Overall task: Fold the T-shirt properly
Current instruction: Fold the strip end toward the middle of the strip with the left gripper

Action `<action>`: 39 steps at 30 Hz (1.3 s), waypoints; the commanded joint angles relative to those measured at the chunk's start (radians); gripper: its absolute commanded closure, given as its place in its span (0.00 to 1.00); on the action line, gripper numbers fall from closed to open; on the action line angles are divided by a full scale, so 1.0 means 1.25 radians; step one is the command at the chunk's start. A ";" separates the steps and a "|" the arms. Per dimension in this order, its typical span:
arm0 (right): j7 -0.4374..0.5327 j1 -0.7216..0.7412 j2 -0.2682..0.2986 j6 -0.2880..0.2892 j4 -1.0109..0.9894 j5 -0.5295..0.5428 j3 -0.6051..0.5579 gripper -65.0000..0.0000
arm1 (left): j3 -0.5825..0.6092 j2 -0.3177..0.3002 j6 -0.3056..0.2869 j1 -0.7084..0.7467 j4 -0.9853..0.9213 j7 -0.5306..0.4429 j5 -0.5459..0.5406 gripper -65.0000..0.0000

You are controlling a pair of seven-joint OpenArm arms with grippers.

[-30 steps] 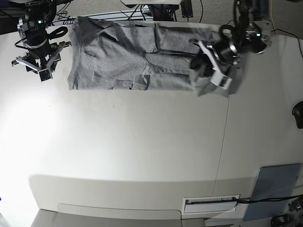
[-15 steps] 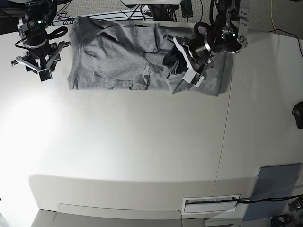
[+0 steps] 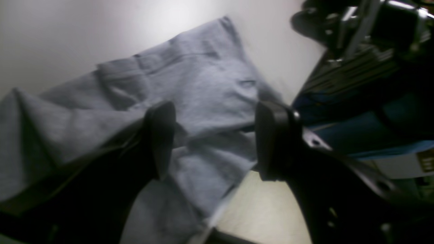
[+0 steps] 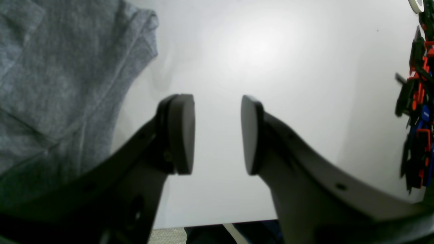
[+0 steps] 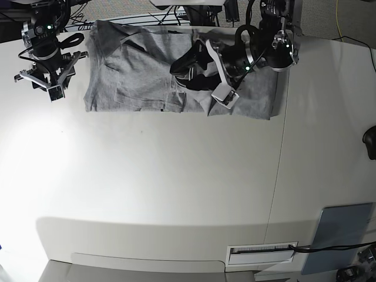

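Note:
The grey T-shirt (image 5: 141, 70) lies spread along the far edge of the white table (image 5: 176, 176), with its right end doubled back over itself. My left gripper (image 5: 187, 73) hovers well above the folded-over part, jaws part open. In the left wrist view the left gripper (image 3: 217, 142) has rumpled T-shirt (image 3: 203, 88) cloth under it and nothing pinched between its fingers (image 3: 159, 135). My right gripper (image 5: 40, 85) stands open just left of the shirt's left edge. In the right wrist view the right gripper (image 4: 217, 134) is over bare table beside the T-shirt (image 4: 51, 67).
A flat grey-blue pad (image 5: 343, 235) lies at the near right corner, next to a white labelled slot (image 5: 261, 252). A dark object (image 5: 370, 141) sits at the right edge. Cables and equipment (image 4: 417, 101) crowd the space beyond the table's far edge.
My left gripper has swept leftward over the shirt, drawing its right end over onto the body. It was shut on the cloth and now stands open. The right arm has stayed still.

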 commanded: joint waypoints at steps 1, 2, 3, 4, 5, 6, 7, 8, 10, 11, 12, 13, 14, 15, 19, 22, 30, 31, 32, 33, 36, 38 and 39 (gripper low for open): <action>0.013 0.000 0.010 -0.007 0.014 -0.010 0.007 0.65 | -0.012 -0.001 0.013 -0.010 0.015 -0.006 0.011 0.42; 0.012 0.000 0.010 -0.007 0.014 -0.010 0.007 0.65 | -0.024 -0.001 0.028 -0.014 0.015 0.002 0.036 0.42; 0.012 0.000 0.010 -0.007 0.014 -0.010 0.007 0.65 | -0.039 -0.003 0.040 -0.016 0.015 0.006 0.065 0.43; 0.013 0.000 0.010 -0.007 0.014 -0.010 0.007 0.65 | -0.053 -0.005 0.051 -0.016 0.015 0.005 0.094 0.45; 0.013 0.001 0.010 -0.007 0.014 -0.010 0.007 0.65 | -0.069 -0.006 0.062 -0.017 0.015 0.005 0.120 0.50; 0.013 0.000 0.010 -0.007 0.014 -0.010 0.007 0.65 | -0.084 -0.008 0.068 -0.016 0.015 0.005 0.139 0.57; 0.013 0.000 0.010 -0.007 0.014 -0.010 0.007 0.65 | -0.095 -0.010 0.068 -0.016 0.015 0.005 0.153 0.69; 0.014 0.000 0.010 -0.007 0.014 -0.010 0.007 0.65 | -0.102 -0.013 0.066 -0.016 0.014 0.005 0.157 0.83; 0.020 0.000 0.010 -0.007 0.014 -0.010 0.007 0.65 | -0.102 -0.016 0.054 -0.016 0.014 0.004 0.158 1.00; 0.021 0.000 0.009 -0.007 0.014 -0.010 0.007 0.65 | -0.099 -0.016 0.055 -0.016 0.012 -0.002 0.158 1.00; 0.021 0.001 0.010 -0.007 0.014 -0.010 0.007 0.65 | -0.092 -0.016 0.056 -0.016 0.009 -0.008 0.169 1.00; 0.021 0.000 0.010 -0.007 0.014 -0.010 0.007 0.65 | -0.079 -0.016 0.056 -0.016 0.003 -0.017 0.197 1.00; 0.020 0.000 0.010 -0.007 0.014 -0.010 0.007 0.65 | -0.062 -0.016 0.060 -0.017 -0.007 -0.031 0.232 1.00; 0.020 0.000 0.010 -0.007 0.014 -0.010 0.007 0.65 | -0.043 -0.016 0.070 -0.019 -0.023 -0.044 0.269 1.00; 0.015 0.000 0.010 -0.007 0.014 -0.010 0.007 0.65 | 0.028 -0.016 0.119 -0.041 -0.101 -0.085 0.384 1.00; 0.006 0.000 0.010 -0.007 0.014 -0.010 0.007 0.65 | 0.050 -0.016 0.159 -0.065 -0.136 -0.085 0.425 1.00; 0.010 0.000 0.009 -0.007 0.014 -0.010 0.007 0.65 | 0.086 -0.015 0.140 -0.101 -0.143 -0.117 0.357 1.00; 0.010 0.000 0.010 -0.007 0.014 -0.010 0.007 0.65 | 0.107 -0.015 0.143 -0.108 -0.145 -0.135 0.357 1.00; 0.009 0.000 0.010 -0.007 0.014 -0.010 0.007 0.65 | 0.130 -0.015 0.151 -0.117 -0.150 -0.156 0.358 1.00; 0.009 0.000 0.010 -0.007 0.014 -0.010 0.007 0.65 | 0.157 -0.015 0.171 -0.130 -0.159 -0.176 0.358 1.00; 0.009 0.000 0.010 -0.007 0.014 -0.010 0.007 0.65 | 0.243 -0.013 0.236 -0.186 -0.205 -0.229 0.375 1.00; 0.009 0.000 0.010 -0.007 0.014 -0.010 0.007 0.65 | 0.283 -0.003 0.264 -0.231 -0.243 -0.231 0.383 1.00; 0.009 0.000 0.009 -0.007 0.014 -0.010 0.007 0.65 | 0.295 0.001 0.268 -0.250 -0.254 -0.232 0.382 1.00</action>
